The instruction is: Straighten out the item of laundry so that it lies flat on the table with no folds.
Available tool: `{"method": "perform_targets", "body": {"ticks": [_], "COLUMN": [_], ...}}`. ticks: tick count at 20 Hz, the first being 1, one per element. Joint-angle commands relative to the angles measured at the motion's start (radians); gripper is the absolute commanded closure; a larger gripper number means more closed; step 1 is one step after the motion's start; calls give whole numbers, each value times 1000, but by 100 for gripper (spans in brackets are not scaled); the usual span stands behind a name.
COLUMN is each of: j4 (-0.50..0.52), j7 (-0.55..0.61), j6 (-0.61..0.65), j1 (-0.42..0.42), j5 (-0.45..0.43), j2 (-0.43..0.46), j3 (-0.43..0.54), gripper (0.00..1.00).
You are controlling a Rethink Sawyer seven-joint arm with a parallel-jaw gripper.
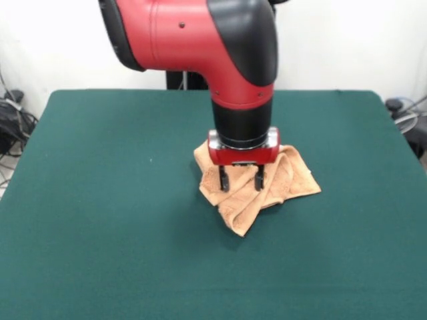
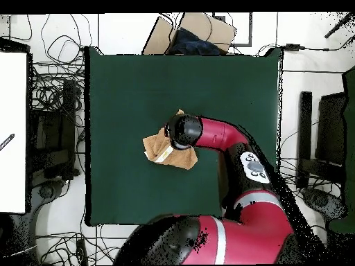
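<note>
Peach towel (image 1: pixel 257 190) crumpled near centre of green worktop (image 1: pixel 100 220). Front view: bundle's long axis runs roughly side to side, one folded corner pointing toward picture's bottom; towel's upper part hidden behind arm. Gripper (image 1: pixel 241 179) directly over towel, two dark fingers (image 1: pixel 224 179) spread apart, tips down on cloth, nothing pinched between them. Overhead view: towel (image 2: pixel 165 151) shows as rumpled patch with pale band; its right part covered by arm's black wrist, gripper itself hidden beneath. Tags hard to make out.
</note>
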Motion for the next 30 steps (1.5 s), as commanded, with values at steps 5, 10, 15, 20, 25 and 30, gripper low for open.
{"method": "perform_targets", "body": {"ticks": [5,10,15,20,25,30], "j4": [-17,14,43,92,111,133], "j7": [116,112,84,87,91,80], "j6": [-85,-94,-42,-5,30,21], "j1": [56,52,21,13,15,-1], "j5": [-71,-75,-45,-22,-8,-11], "j2": [13,-7,-43,-96,-140,-139], "j3": [-23,-24,16,37,41,51], "gripper": [0,0,0,0,0,0]}}
